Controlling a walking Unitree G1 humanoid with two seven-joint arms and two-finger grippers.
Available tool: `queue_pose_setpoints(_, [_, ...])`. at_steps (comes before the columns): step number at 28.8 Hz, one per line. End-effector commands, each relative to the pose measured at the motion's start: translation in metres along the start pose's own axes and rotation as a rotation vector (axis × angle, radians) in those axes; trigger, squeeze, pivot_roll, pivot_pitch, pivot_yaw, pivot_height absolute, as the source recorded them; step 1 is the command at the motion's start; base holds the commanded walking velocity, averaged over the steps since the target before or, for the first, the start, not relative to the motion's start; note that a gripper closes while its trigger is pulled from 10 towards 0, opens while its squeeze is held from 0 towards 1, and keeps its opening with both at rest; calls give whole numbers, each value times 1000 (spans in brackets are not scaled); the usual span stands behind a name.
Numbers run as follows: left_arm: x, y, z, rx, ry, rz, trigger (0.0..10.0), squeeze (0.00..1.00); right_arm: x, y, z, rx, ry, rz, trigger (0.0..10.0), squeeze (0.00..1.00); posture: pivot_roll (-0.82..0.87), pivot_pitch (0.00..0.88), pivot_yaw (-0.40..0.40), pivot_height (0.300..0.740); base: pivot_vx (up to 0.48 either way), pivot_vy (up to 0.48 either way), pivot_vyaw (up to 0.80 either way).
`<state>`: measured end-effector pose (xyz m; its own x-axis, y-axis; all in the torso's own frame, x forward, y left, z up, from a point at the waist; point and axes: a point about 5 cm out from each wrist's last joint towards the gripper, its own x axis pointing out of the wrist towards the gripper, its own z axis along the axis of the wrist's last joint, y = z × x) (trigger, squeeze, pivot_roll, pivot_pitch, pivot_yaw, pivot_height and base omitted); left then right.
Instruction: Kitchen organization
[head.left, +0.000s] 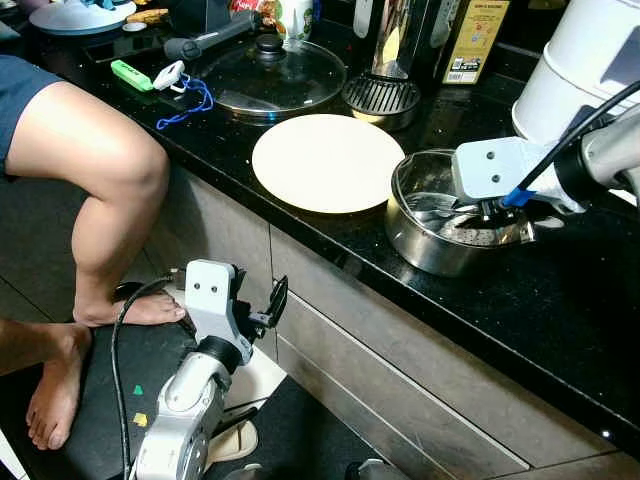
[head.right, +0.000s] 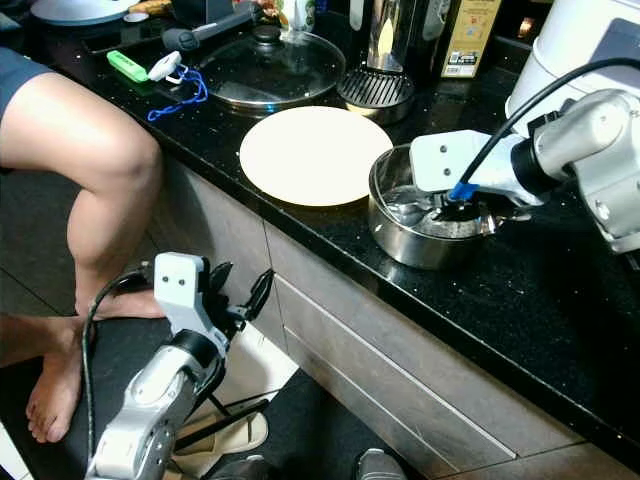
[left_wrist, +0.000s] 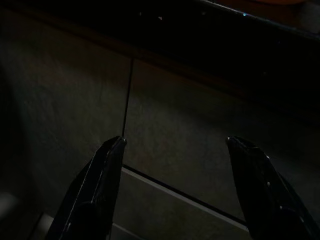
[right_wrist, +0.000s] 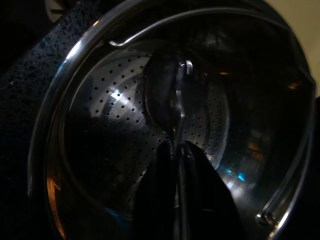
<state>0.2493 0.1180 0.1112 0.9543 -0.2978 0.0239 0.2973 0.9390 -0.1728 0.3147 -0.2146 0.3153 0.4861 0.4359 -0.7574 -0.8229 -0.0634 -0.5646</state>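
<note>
A steel pot (head.left: 428, 256) stands on the black counter (head.left: 540, 300), with a perforated steamer plate (right_wrist: 110, 130) inside it. My right gripper (right_wrist: 175, 147) reaches down into the pot and is shut on the handle of a metal spoon (right_wrist: 167, 95), whose bowl rests on the perforated plate. From the head camera the right gripper (head.right: 455, 212) sits just inside the pot's rim. My left gripper (left_wrist: 175, 145) hangs low in front of the grey cabinet doors (left_wrist: 175, 125), open, with nothing between its fingers (head.left: 275, 300).
A cream round plate (head.left: 327, 162) lies left of the pot. Behind it are a glass lid (head.left: 270, 75), a round metal grate (head.left: 381, 97), a bottle (head.left: 475, 40) and a white appliance (head.left: 580, 70). A person's bare legs (head.left: 90, 170) stand at the left by the counter.
</note>
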Motion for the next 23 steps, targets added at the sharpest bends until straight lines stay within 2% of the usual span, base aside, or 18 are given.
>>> queue_pose_setpoints(1, [-2,0,-2,-8,12,3,10000,0,-2,1,1,-13,5,-8,0,0,-5,109,-30,740,0,0,0])
queue_pose_setpoints(11, [-2,0,-2,-7,11,4,10000,0,0,0,5,-19,-26,-41,0,0,-3,106,-28,740,0,0,0])
queue_pose_setpoints(16, [-2,0,-3,-7,11,3,10000,0,2,-8,14,17,-134,-115,0,0,-1,102,-28,740,0,0,0])
queue_pose_setpoints(19, [-2,0,-3,-7,12,3,10000,0,0,-9,14,3,-131,-131,275,0,2,99,-27,740,0,0,0])
queue_pose_setpoints(20, [-2,0,-3,-7,12,3,10000,0,0,-8,14,-15,-119,-122,10000,0,2,99,-27,740,0,0,0])
queue_pose_setpoints(22, [-3,0,-3,-7,13,3,10000,0,0,-7,13,-30,-111,-119,10000,0,0,97,-26,740,0,0,0])
queue_pose_setpoints(23, [-3,0,-3,-8,13,3,10000,0,-1,-6,12,-37,-96,-106,10000,184,-2,96,-28,740,0,0,0])
